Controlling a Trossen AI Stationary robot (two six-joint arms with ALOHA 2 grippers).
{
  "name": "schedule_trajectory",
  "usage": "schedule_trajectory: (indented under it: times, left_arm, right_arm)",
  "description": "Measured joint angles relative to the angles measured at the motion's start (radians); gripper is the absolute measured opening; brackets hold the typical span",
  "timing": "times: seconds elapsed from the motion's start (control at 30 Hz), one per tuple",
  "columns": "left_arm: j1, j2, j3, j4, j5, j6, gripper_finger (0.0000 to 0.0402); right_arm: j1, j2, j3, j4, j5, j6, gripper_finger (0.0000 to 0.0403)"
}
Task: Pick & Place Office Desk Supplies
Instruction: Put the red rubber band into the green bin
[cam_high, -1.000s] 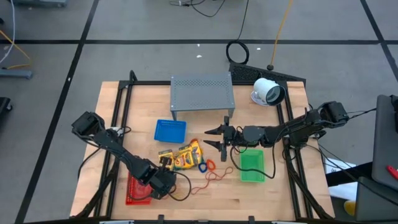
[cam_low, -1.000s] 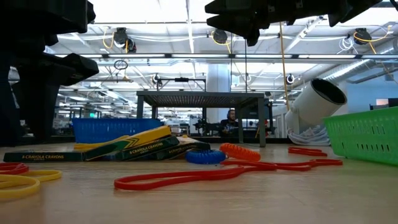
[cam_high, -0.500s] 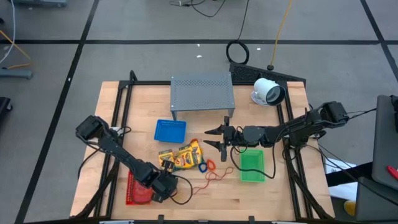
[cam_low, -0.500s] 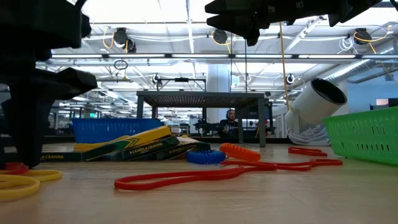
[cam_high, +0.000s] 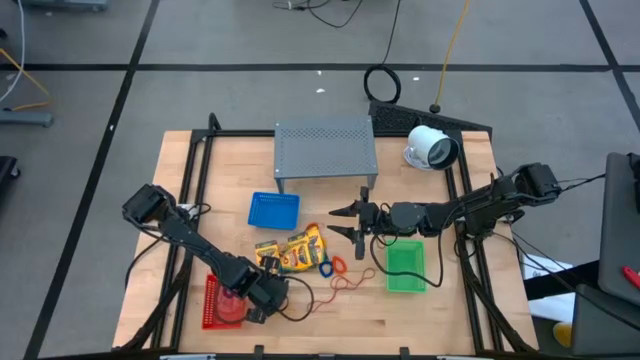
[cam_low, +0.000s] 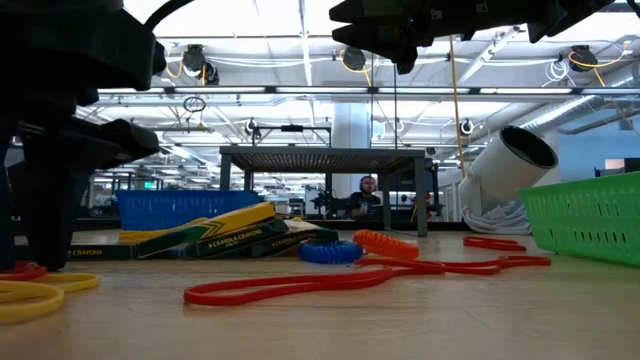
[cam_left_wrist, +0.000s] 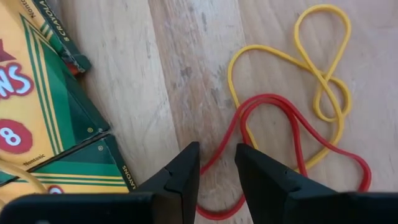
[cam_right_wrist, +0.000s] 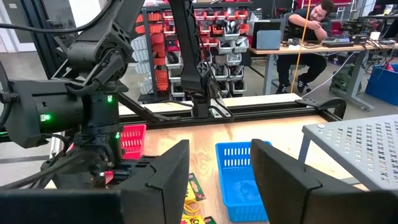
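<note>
Left tool (cam_left_wrist: 216, 167): low over the table (cam_high: 180, 200) near its front edge, just beside the red basket (cam_high: 216, 303). Its two dark fingers (cam_left_wrist: 184, 177) stand a narrow gap apart, pointing down at the wood. A red rubber band (cam_left_wrist: 292, 134) runs into that gap; the fingers only straddle it and do not pinch it.

Yellow rubber band (cam_left_wrist: 317, 68): a twisted loop lying flat on the table, crossing the red one, clear of the left tool's fingers.

Crayon packs (cam_high: 292, 250): a loose heap of yellow and green boxes at the middle of the table, one corner lying just beside the left tool in the left wrist view.

Right tool (cam_high: 345, 222): held above the table right of centre, fingers (cam_right_wrist: 166, 168) spread apart, holding and touching nothing, aimed across the table toward the blue basket.

Blue basket (cam_high: 273, 209): on the table in front of the grey perforated stand (cam_high: 325, 148), behind the crayon packs.

Green basket (cam_high: 405, 267): on the table under the right arm's forearm, toward the front right.

Small loops (cam_high: 331, 266): a blue and an orange ring lie together just right of the crayon packs; a long red loop (cam_low: 300, 285) lies in front of them.

White round device (cam_high: 432, 147): at the back right corner of the table.
</note>
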Motion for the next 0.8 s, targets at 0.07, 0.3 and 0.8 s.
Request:
schedule_trajectory:
  times: [0.07,0.3,0.8]
  left_arm:
    - [0.0,0.001,0.0,-0.001,0.0,-0.005,0.0117]
    - [-0.001,0.001,-0.001,-0.001,-0.017,-0.002,0.0083]
    - [0.005,-0.03,0.032,-0.089,0.015,0.022,0.0003]
  right_arm:
    - [0.0,0.0,0.0,0.0,0.0,0.0,0.016]
    - [0.0,0.0,0.0,0.0,0.0,0.0,0.016]
    - [0.0,0.0,0.0,0.0,0.001,0.001,0.016]
